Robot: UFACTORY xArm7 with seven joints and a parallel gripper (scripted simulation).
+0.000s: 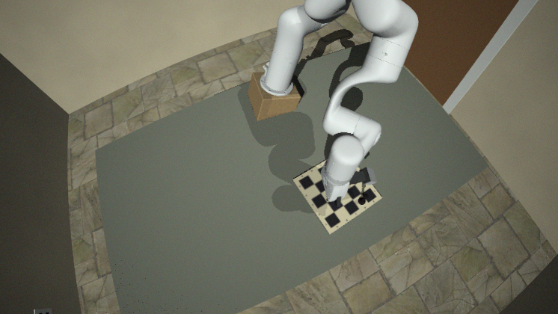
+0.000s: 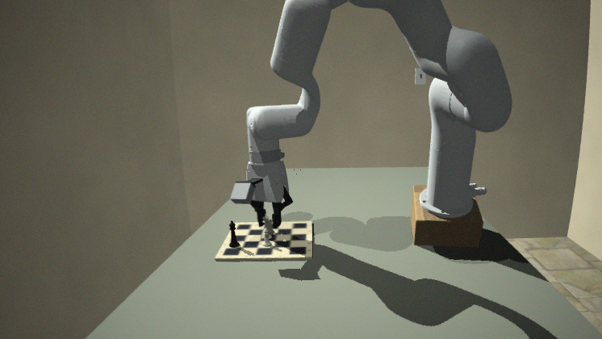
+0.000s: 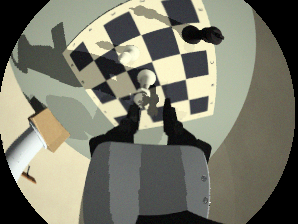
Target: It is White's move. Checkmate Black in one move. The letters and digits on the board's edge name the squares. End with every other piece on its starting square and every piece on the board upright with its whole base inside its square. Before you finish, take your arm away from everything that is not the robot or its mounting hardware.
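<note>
- No legible text, label, brand, number or sign in any view.
- Chessboard (image 1: pixel 330 229): small dark marks along its pale border, too small to read as letters or digits.
- Wall plate (image 2: pixel 419 76) behind the arm: one dark mark, unreadable.
</note>
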